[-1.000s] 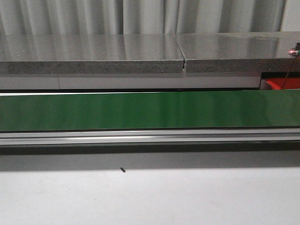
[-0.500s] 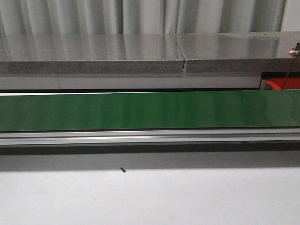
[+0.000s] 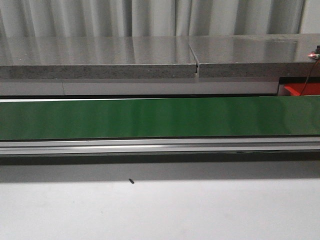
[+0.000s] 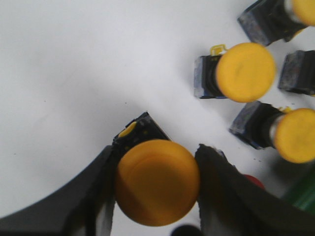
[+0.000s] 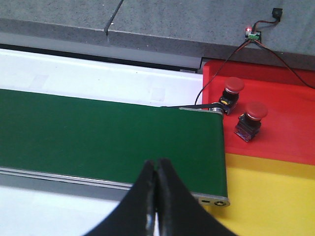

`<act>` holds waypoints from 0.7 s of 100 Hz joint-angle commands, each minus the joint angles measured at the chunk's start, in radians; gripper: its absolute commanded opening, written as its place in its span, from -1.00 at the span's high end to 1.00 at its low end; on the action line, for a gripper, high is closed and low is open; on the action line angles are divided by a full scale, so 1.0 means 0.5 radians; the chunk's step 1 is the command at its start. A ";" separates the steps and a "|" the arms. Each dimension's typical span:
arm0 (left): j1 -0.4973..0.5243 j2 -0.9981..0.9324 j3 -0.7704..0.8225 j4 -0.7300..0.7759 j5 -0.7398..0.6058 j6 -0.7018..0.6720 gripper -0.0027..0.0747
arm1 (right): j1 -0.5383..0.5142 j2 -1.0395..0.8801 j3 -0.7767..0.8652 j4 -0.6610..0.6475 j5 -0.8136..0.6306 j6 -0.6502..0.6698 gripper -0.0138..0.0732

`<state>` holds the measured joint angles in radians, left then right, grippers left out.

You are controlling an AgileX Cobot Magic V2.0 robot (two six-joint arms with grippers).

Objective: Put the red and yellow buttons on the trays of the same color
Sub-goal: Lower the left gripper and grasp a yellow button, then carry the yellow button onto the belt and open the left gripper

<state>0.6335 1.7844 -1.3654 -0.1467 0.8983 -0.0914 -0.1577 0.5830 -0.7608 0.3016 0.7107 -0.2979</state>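
In the left wrist view my left gripper (image 4: 156, 150) is shut on a yellow button (image 4: 157, 184); its black fingers (image 4: 96, 196) press both sides of the round cap, over a white surface. Three more yellow buttons (image 4: 245, 72) lie loose beside it, and the edge of a red button (image 4: 254, 180) peeks out behind one finger. In the right wrist view my right gripper (image 5: 156, 166) is shut on nothing, above the near edge of the green belt (image 5: 98, 132). Beyond the belt's end sits the red tray (image 5: 290, 137) with two red buttons (image 5: 232, 92) on it, and the yellow tray (image 5: 270, 196) adjoins it.
The front view shows only the green conveyor belt (image 3: 160, 117), its metal rail (image 3: 160, 146), a grey stone ledge (image 3: 100, 57) behind and a sliver of red tray (image 3: 302, 89) at far right. A small circuit with wires (image 5: 253, 33) sits on the ledge above the red tray.
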 commanded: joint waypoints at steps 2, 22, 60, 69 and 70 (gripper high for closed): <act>-0.013 -0.263 -0.059 -0.030 -0.002 0.036 0.50 | -0.002 0.003 -0.048 0.036 -0.136 -0.015 0.83; -0.126 -0.481 -0.059 -0.035 0.056 0.077 0.50 | -0.002 0.003 -0.048 0.036 -0.136 -0.015 0.83; -0.654 -0.492 -0.029 -0.042 0.040 0.077 0.50 | -0.002 0.003 -0.048 0.036 -0.136 -0.015 0.83; -0.737 -0.488 0.023 -0.042 -0.062 0.077 0.50 | -0.002 0.003 -0.048 0.036 -0.136 -0.015 0.83; -0.742 -0.488 0.029 -0.042 -0.070 0.077 0.50 | -0.002 0.003 -0.048 0.036 -0.136 -0.015 0.83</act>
<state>0.2960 1.5792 -1.3467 -0.1548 0.9452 -0.0520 -0.1577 0.5830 -0.7608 0.3038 0.7107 -0.2979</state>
